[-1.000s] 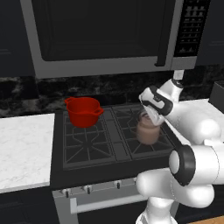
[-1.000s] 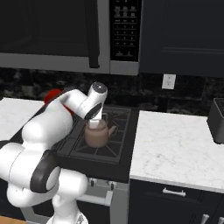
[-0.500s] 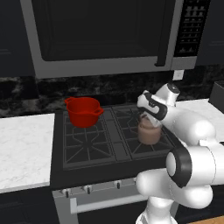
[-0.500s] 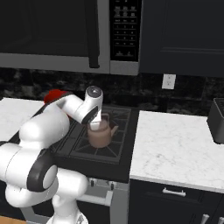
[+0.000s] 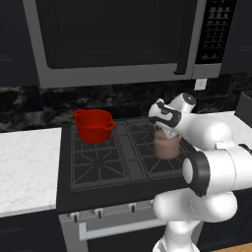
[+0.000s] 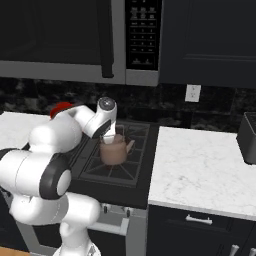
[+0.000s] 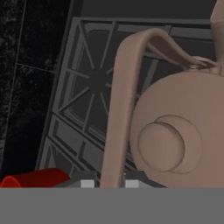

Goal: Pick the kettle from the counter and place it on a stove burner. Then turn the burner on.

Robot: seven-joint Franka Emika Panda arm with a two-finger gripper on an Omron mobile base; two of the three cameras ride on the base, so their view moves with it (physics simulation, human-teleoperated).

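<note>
The copper-brown kettle [image 5: 166, 145] [image 6: 114, 150] stands upright on the stove's right-hand burner [image 5: 162, 167] [image 6: 107, 170], its spout towards the white marble counter [image 6: 200, 160]. My gripper [image 5: 162, 129] [image 6: 109, 137] comes down on it from above. In the hand view the arched handle runs between the fingertips of my gripper [image 7: 110, 181], which is shut on it. The kettle's lid and knob [image 7: 162, 146] lie just beyond, over the black grate [image 7: 92, 83].
A red two-handled pot [image 5: 94, 125] [image 6: 61, 107] [image 7: 35, 178] sits on the back-left burner. A microwave [image 5: 113, 39] hangs low over the cooktop. Stove knobs [image 5: 98, 212] line the front panel. A dark box [image 6: 249, 137] stands at the counter's right end.
The wrist has swung a little to the left above the kettle. The kettle has shifted a little at the right burner.
</note>
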